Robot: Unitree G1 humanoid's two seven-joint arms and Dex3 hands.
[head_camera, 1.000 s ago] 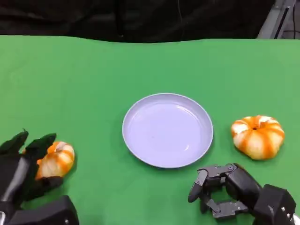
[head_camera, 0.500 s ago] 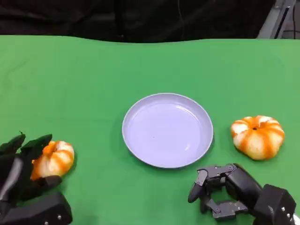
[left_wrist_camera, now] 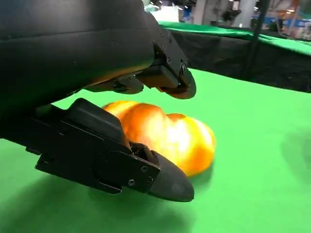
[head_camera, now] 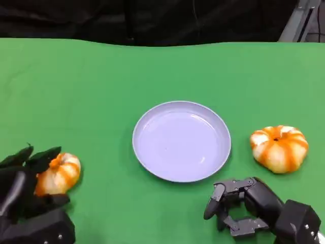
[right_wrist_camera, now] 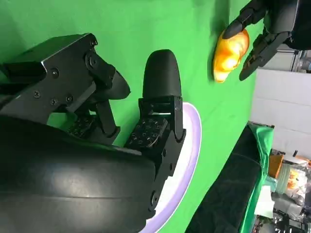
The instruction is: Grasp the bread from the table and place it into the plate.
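Green cloth table (head_camera: pixel 152 66), dark backdrop (head_camera: pixel 152 20)

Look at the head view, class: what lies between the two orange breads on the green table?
The lavender plate lies between the left bread and the right bread, with bare green cloth on either side, in the head view.

We see the round lilac plastic plate (head_camera: pixel 181 141) at the middle of the frame, lying on the green cloth-covered bench (head_camera: pixel 91 86). One orange-and-white pumpkin-shaped bread (head_camera: pixel 58 174) lies at the lower left of the frame, between the fingers of the left robot hand (head_camera: pixel 25 188). A second pumpkin-shaped bread (head_camera: pixel 279 148) lies right of the plate, apart from it. The right robot hand (head_camera: pixel 234 207) sits at the lower right, just below the plate's rim.
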